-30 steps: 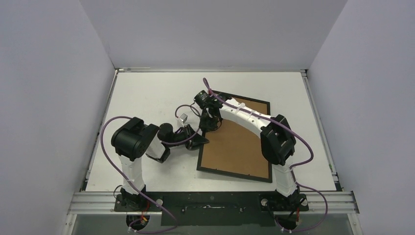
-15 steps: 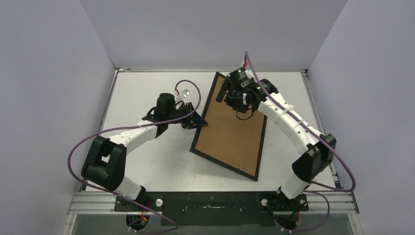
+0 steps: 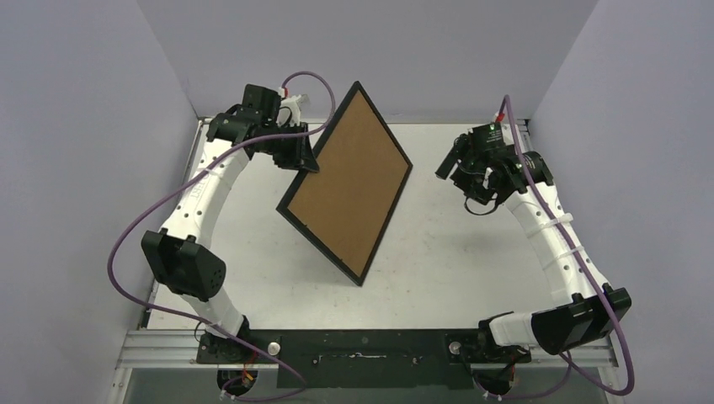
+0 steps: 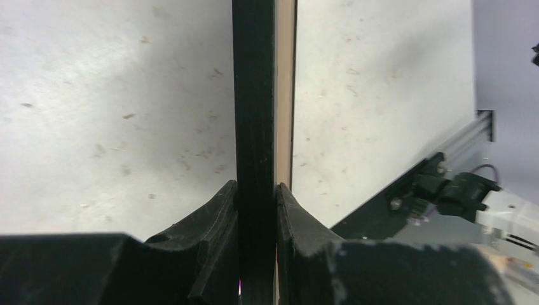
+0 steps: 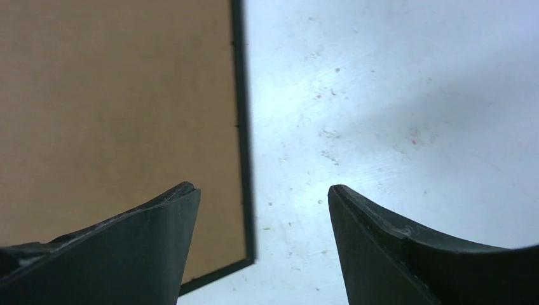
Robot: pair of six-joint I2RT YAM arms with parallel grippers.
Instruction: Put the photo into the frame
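Observation:
The frame (image 3: 321,248), thin and black, hangs tilted in the air over the back left of the table, its brown cardboard backing (image 3: 349,189) turned toward the top camera. My left gripper (image 3: 305,160) is shut on its left edge. In the left wrist view that gripper (image 4: 256,184) pinches the black frame edge (image 4: 254,95), seen edge-on. My right gripper (image 3: 449,165) hovers open to the right, apart from the frame. Its wrist view shows the right gripper (image 5: 262,187) holding nothing, with the frame corner (image 5: 241,127) and the backing (image 5: 114,95) below. The photo is out of view.
The white table (image 3: 471,252) is walled in by pale panels at the back and sides. A black mounting rail (image 3: 362,345) with both arm bases runs along the near edge. Purple cables loop off each arm.
The frame lay flat on the table with both grippers at it. My left arm has since lifted it up and back-left, tilted. My right gripper has opened, let go and drawn away right.

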